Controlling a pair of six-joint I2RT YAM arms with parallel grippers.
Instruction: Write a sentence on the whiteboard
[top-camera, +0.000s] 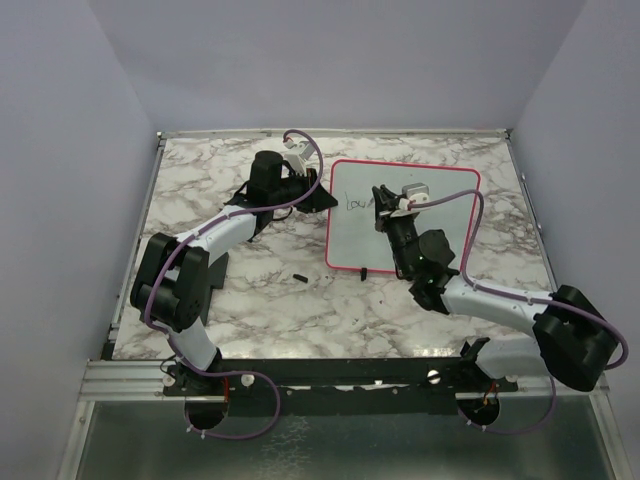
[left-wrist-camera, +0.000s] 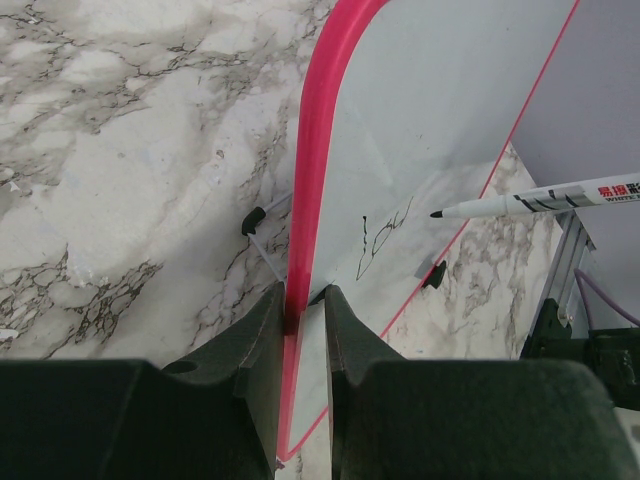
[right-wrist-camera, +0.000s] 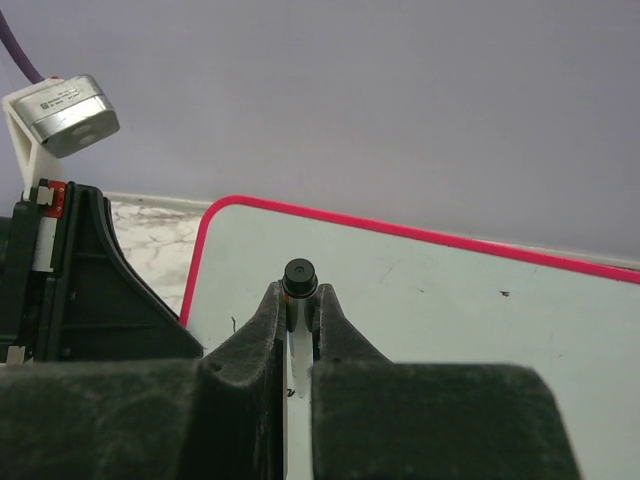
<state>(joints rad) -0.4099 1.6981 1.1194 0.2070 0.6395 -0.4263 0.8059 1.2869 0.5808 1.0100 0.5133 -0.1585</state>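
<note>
Left gripper (left-wrist-camera: 303, 310) pinches the whiteboard (left-wrist-camera: 420, 100) by its pink frame, we see; our right gripper (right-wrist-camera: 300, 300) is closed on a marker (left-wrist-camera: 540, 200) above the board, tip beside the first letters of the sentence (left-wrist-camera: 380, 235). The whiteboard rests on the marbled tabletop (top-camera: 280, 310), lilac walls (top-camera: 330, 60) behind it. A small black piece (top-camera: 299, 274) lies off its near edge.

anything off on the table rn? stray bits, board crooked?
One thing: a small dark piece lies loose on the marble table, beside the near-left corner of the whiteboard. Possibly a marker cap; too small to tell. The whiteboard sits slightly rotated, with the left gripper clamped on its edge.
</note>
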